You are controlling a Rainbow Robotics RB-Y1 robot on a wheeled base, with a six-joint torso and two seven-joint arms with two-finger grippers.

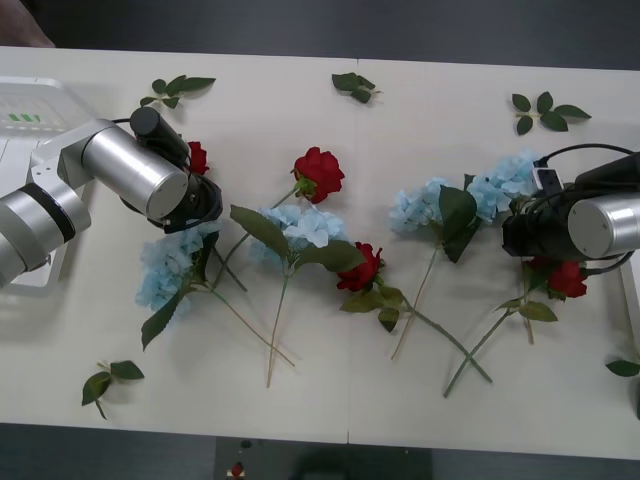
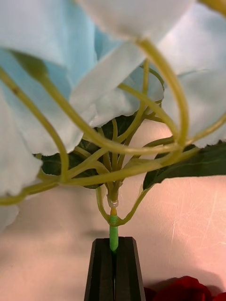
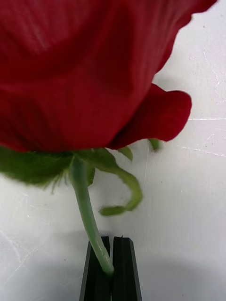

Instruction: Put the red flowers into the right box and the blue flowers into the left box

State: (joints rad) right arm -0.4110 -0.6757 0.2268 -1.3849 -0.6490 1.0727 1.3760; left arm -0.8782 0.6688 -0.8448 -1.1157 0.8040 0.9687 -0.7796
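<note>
Near edge of the white tabletop (image 1: 420,400): a loose leaf sprig (image 1: 108,381) at about 7 o'clock, another leaf (image 1: 623,368) at 4 o'clock.

Mid tabletop, flowers scattered in a row. Left blue flower (image 1: 165,270) lies just under the left arm's wrist. Next blue flower (image 1: 300,228) near centre, stem running toward 6 o'clock. A red flower (image 1: 360,268) touches its leaves on the right side; another red flower (image 1: 319,172) sits at 12 o'clock of that blue head.

Left tool (image 3: 107,270) at 9 o'clock of the scene: black fingers (image 3: 125,268) pressed together, pinching the thin green stem of a red flower (image 3: 84,70) just below the bloom. Front view shows that bloom (image 1: 197,157) peeking out beside the wrist, low over the tabletop.

Right tool (image 2: 114,270) at 3 o'clock: fingers (image 2: 129,273) closed on the green stem of a blue flower (image 2: 52,70), right under the branching head. In front view that head (image 1: 505,185) sits beside the right wrist; another blue head (image 1: 418,205) lies close to it on the left. A red flower (image 1: 566,278) lies under the right wrist.

Far side: left box (image 1: 25,115) at 10 o'clock, translucent, green markings, partly behind the left arm. Leaf sprigs at the far edge: (image 1: 175,90), (image 1: 353,86), (image 1: 545,110).
</note>
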